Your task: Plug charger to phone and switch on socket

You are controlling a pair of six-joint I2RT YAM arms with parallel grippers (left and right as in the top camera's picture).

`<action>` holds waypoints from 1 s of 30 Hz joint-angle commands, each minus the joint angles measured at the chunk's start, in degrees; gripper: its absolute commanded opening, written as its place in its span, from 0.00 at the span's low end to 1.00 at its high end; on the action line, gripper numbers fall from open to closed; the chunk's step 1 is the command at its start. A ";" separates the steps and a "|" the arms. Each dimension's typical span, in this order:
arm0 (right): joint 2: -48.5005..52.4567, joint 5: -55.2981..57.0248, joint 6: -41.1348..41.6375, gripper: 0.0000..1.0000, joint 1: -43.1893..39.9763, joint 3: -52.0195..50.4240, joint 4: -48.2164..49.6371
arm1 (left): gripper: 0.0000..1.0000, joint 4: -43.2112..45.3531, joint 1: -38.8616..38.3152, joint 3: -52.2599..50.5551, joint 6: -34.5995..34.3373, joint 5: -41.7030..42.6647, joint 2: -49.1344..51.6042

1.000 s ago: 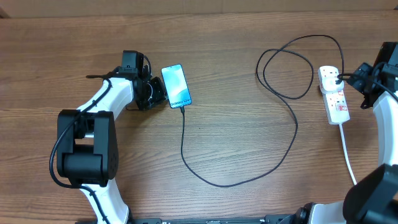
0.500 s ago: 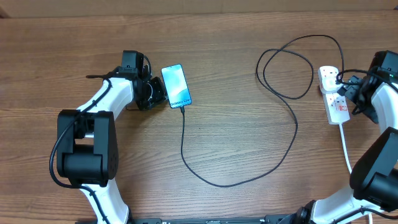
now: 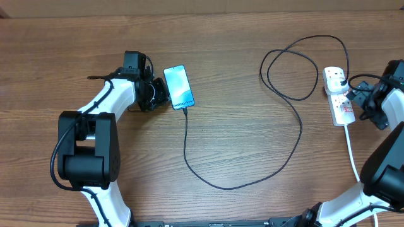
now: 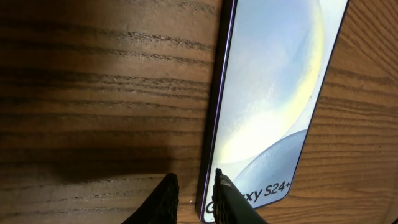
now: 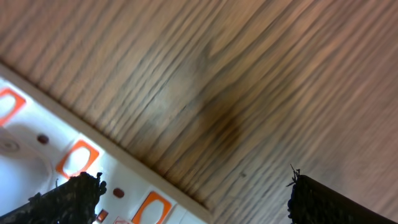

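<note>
The phone (image 3: 178,87) lies flat with its light-blue screen up. The charger (image 3: 297,135), a thin black cable, runs from the phone's lower end in loops to its white plug (image 3: 339,77), which sits in the socket (image 3: 341,104), a white power strip. My left gripper (image 3: 158,94) is at the phone's lower left edge. In the left wrist view its tips (image 4: 193,186) are nearly together, one over the corner of the phone (image 4: 273,93). My right gripper (image 3: 360,102) is wide open beside the strip's right side. The right wrist view shows its tips (image 5: 194,180) with the socket (image 5: 37,149) by the left finger.
The strip's white cord (image 3: 352,154) runs toward the table's front edge at the right. The cable's loose loops (image 3: 287,69) lie between the phone and the strip. The wood table (image 3: 240,50) fills the rest of the view.
My right gripper has moved down from beside the plug to beside the strip's middle. The left arm, phone and cable have not moved.
</note>
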 commanded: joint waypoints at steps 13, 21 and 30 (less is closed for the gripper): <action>4.31 -2.16 -1.14 1.00 -0.11 -0.37 2.38 | 0.23 0.20 0.13 0.20 0.09 0.48 -0.83; 4.31 -6.08 -1.16 1.00 -0.11 -0.37 4.24 | 0.22 0.20 0.13 0.20 0.09 0.46 -0.83; 4.31 -7.52 -1.90 1.00 -0.11 -0.37 3.45 | 0.22 0.20 0.13 0.20 0.09 0.46 -0.83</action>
